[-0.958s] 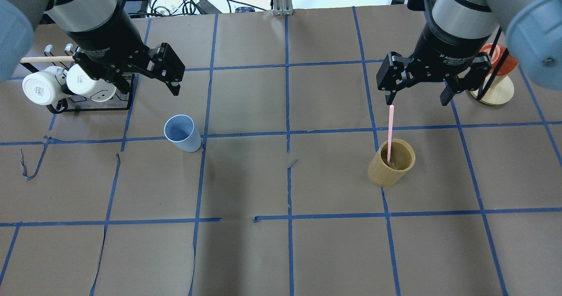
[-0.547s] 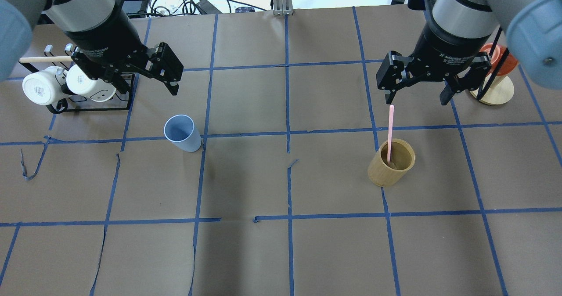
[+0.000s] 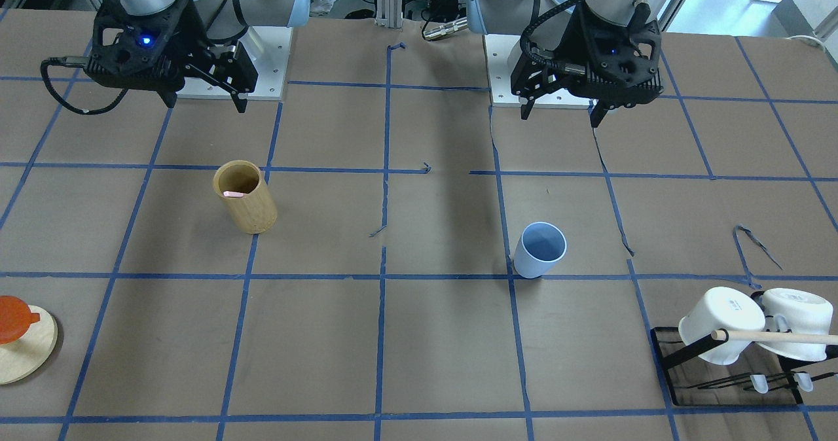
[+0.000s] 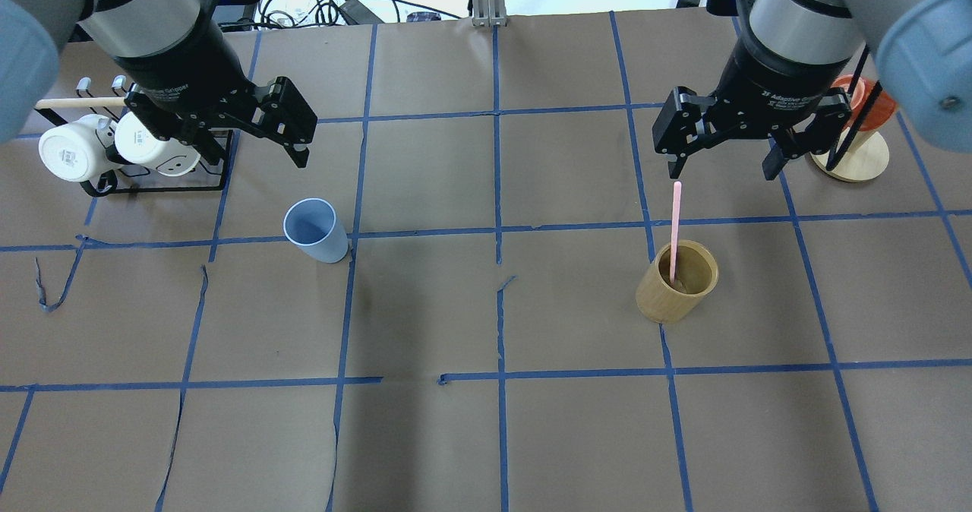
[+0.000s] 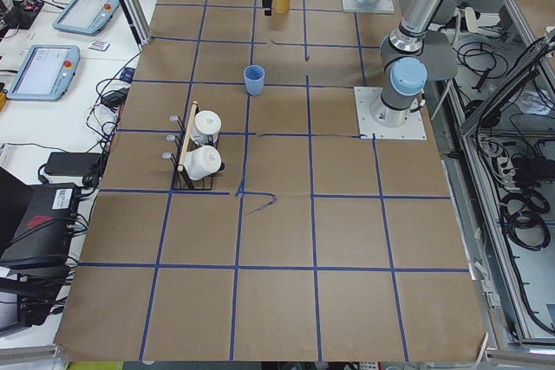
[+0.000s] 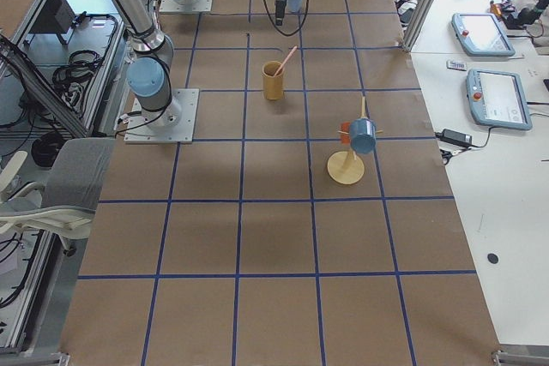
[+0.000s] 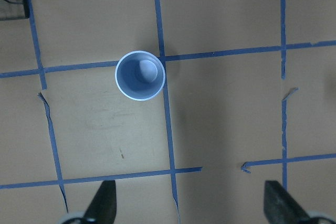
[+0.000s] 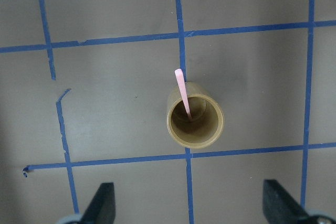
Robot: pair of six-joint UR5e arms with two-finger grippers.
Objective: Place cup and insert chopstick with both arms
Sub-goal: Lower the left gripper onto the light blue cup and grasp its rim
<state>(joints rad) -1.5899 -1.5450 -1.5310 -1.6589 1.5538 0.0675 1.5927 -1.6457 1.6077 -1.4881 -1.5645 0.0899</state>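
The light blue cup (image 4: 315, 231) stands upright on the left half of the table; it also shows in the front view (image 3: 541, 250) and the left wrist view (image 7: 139, 75). My left gripper (image 4: 250, 153) is open and empty, hovering above and behind the cup. One pale pink chopstick (image 4: 674, 223) leans inside the tan bamboo cylinder (image 4: 676, 284); its top pokes out in the right wrist view (image 8: 181, 90). My right gripper (image 4: 720, 172) is open and empty, above and just behind the chopstick's top end.
A black rack (image 4: 163, 181) with two white mugs (image 4: 72, 151) and a wooden dowel stands at the far left. A round wooden stand (image 4: 850, 159) with an orange cup stands at the far right. Blue tape lines grid the brown table.
Both grippers have shifted only slightly and stay open. The cup, the chopstick and the bamboo cylinder have not moved.
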